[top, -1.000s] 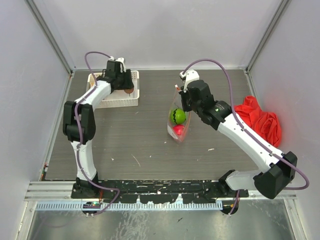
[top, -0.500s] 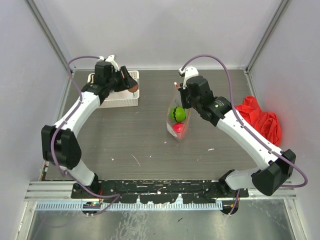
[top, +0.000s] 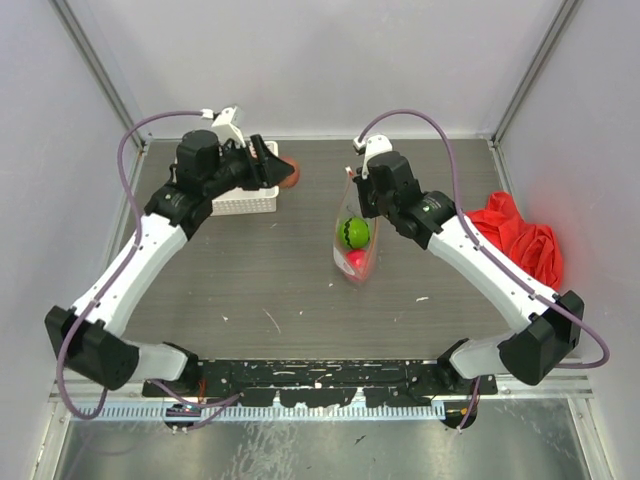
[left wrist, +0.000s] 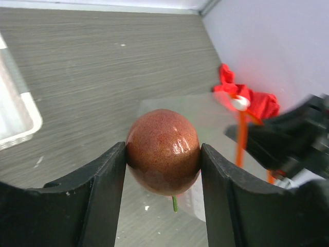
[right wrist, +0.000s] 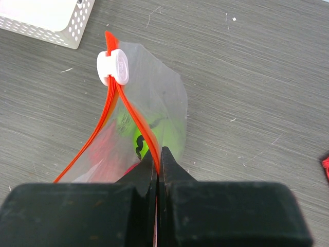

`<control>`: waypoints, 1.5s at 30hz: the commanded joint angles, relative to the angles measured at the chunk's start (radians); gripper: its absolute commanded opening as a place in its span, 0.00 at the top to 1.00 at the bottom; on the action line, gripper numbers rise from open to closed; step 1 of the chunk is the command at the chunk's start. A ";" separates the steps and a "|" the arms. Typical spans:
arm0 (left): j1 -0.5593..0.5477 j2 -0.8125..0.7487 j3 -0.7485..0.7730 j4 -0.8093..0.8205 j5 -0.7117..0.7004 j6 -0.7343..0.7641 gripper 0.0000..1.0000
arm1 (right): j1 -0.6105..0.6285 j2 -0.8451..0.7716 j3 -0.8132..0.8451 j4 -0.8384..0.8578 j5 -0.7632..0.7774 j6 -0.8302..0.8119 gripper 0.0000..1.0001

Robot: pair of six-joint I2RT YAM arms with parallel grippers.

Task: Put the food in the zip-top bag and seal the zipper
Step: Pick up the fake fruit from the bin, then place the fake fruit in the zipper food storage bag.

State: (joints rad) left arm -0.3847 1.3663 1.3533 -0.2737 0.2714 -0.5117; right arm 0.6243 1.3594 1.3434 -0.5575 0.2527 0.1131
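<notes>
Left wrist view: nearest the lens, the left claw (left wrist: 163,154) is clamped on a brown fruit (left wrist: 163,146), speckled and glossy, with one black finger pressed against each side. Beyond it, right of centre, is the clear bag (left wrist: 205,110), its orange-red zipper (left wrist: 240,141) running down from a white slider (left wrist: 238,103). A red cloth (left wrist: 254,103) shows behind that, and a corner of the white basket (left wrist: 18,121) sits at the left edge.

In the right wrist view, the right claw (right wrist: 158,164) at the bottom is pinched tight on one zipper strip. The other strip bows away to the left, so the bag's mouth gapes open. Both strips meet at the slider, upper left. Through the plastic show a green fruit (right wrist: 138,140) and a red fruit (right wrist: 105,149).

From above, the bag stands on the grey table (top: 260,290) at mid-frame, the green fruit higher in the picture than the red one. The brown fruit hangs in the left claw at upper centre-left, just right of the basket and apart from the bag. The cloth lies at the right edge.
</notes>
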 commanded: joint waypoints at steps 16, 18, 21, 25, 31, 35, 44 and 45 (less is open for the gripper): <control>-0.452 -0.180 -0.104 0.184 -0.091 0.198 0.93 | -0.003 0.005 0.056 0.043 -0.021 0.053 0.99; -0.475 -0.162 -0.106 0.192 -0.107 0.179 0.93 | -0.004 0.001 0.056 0.044 -0.025 0.055 1.00; -0.512 -0.136 -0.101 0.197 -0.147 0.161 0.93 | -0.004 -0.003 0.054 0.047 -0.026 0.056 1.00; -0.545 -0.105 -0.090 0.195 -0.213 0.154 0.93 | -0.004 -0.005 0.054 0.052 -0.026 0.058 1.00; -0.554 -0.026 -0.079 0.163 -0.293 0.123 0.93 | -0.004 -0.011 0.053 0.052 -0.068 0.061 0.99; -0.553 0.008 -0.072 0.142 -0.344 0.112 0.93 | -0.003 -0.013 0.050 0.052 -0.080 0.063 0.99; -0.554 0.056 -0.047 0.107 -0.497 0.119 0.93 | -0.003 -0.012 0.047 0.043 -0.112 0.067 0.99; -0.553 0.061 -0.045 0.112 -0.503 0.120 0.93 | -0.004 -0.012 0.047 0.045 -0.116 0.066 0.99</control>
State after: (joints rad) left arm -0.9424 1.4269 1.2510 -0.2005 -0.1413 -0.4000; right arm 0.6163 1.3811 1.3506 -0.5476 0.1642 0.1650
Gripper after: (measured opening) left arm 0.469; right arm 0.049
